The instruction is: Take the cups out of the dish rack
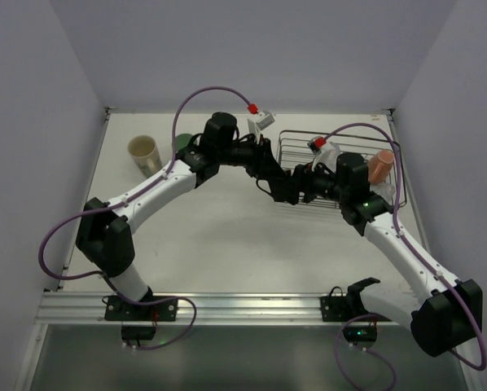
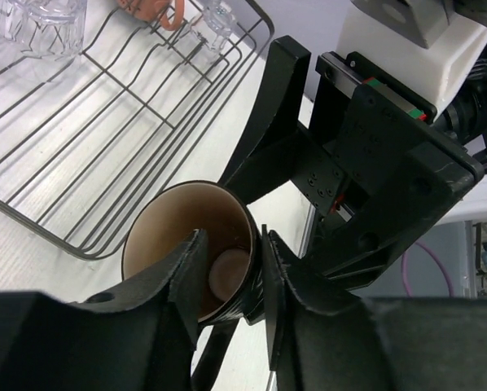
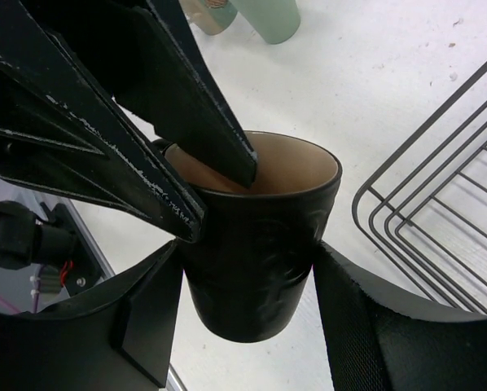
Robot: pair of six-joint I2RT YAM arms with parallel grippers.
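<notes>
The short dark brown cup [image 3: 260,261] hangs over the white table just off the corner of the wire dish rack [image 3: 439,228]. My right gripper [image 3: 247,273] is shut on its body, a pad on each side. My left gripper [image 2: 231,238] straddles the cup's [image 2: 166,232] wall, one finger inside and one outside, with a gap still showing at the inner finger. In the top view both grippers meet at the rack's left edge [image 1: 286,167]. A salmon-pink cup [image 1: 381,167] lies in the rack. A cream cup [image 1: 143,153] and a mint green cup [image 1: 181,145] stand at the table's back left.
Clear glassware [image 2: 40,24] sits at the far end of the rack [image 2: 105,98]. The green cup [image 3: 268,18] and beige cup [image 3: 207,15] show beyond the held cup in the right wrist view. White walls close in the table on three sides.
</notes>
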